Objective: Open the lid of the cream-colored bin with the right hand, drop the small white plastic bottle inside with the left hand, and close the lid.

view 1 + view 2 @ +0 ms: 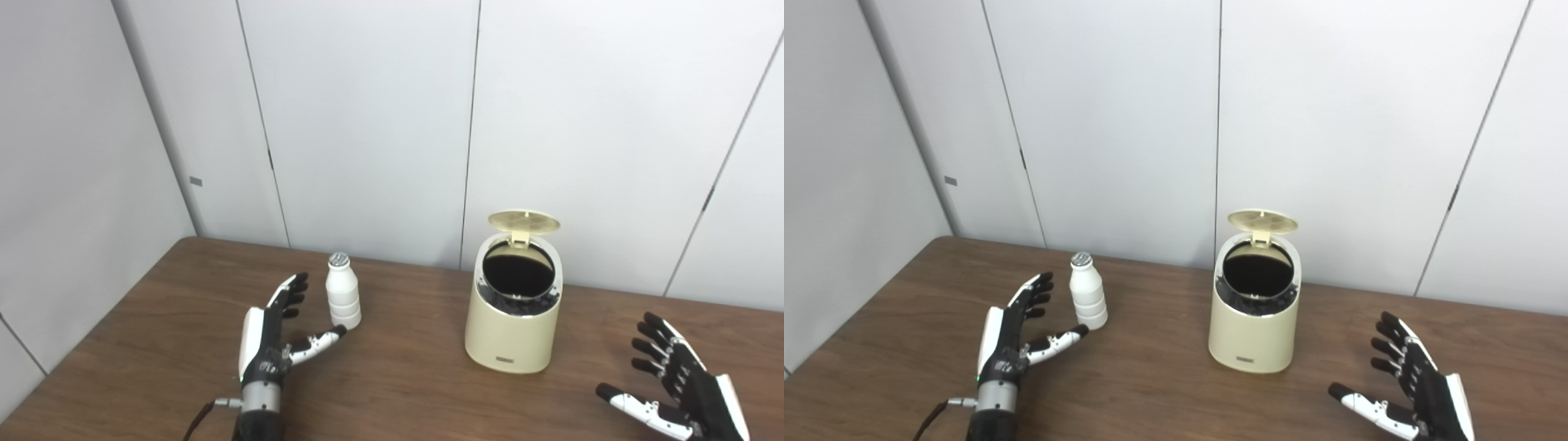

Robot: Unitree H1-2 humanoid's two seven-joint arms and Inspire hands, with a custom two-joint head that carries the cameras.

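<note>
Cream-colored bin [513, 318] stands mid-desk [398, 380] with its lid [524, 221] tipped up, dark inside showing. At its 9 o'clock the white bottle [342, 293] stands upright, just beside the left hand [269, 334], fingers spread, empty. Right hand [680, 376], at the bin's 4 o'clock, is splayed and empty too.

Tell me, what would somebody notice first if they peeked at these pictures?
Probably the cream-colored bin in the middle of the brown table, with its round lid flipped up and a dark hole showing inside. Next, the small white bottle standing upright to its left, just beside the open left robot hand. The right robot hand is open too, near the table's right edge.
</note>
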